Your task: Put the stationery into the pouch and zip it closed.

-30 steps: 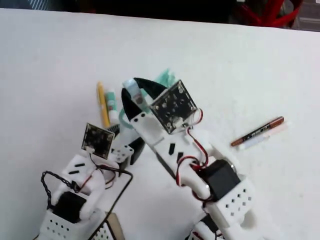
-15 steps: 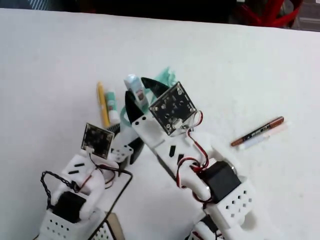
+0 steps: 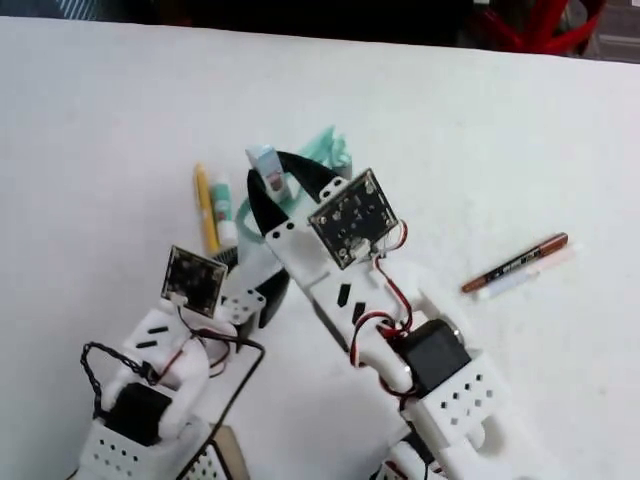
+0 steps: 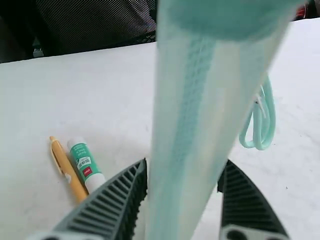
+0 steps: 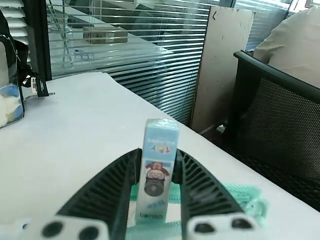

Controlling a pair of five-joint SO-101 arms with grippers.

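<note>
High view, from left: yellow pen (image 3: 205, 208) and glue stick (image 3: 222, 208) flat on desk (image 3: 450, 120), side by side, long axes pointing away from arms; then left end effector (image 4: 185, 167) clamped on teal pouch (image 4: 200, 100), zipper strip running up between jaws; then right end effector (image 5: 157, 152) pinching small blue box (image 5: 159, 172), box upright along jaws, pouch just beneath tips. Drop likely needs pouch mouth directly under box; whether mouth is open cannot be told. Far right: brown marker (image 3: 515, 262), nearer right arm.
</note>
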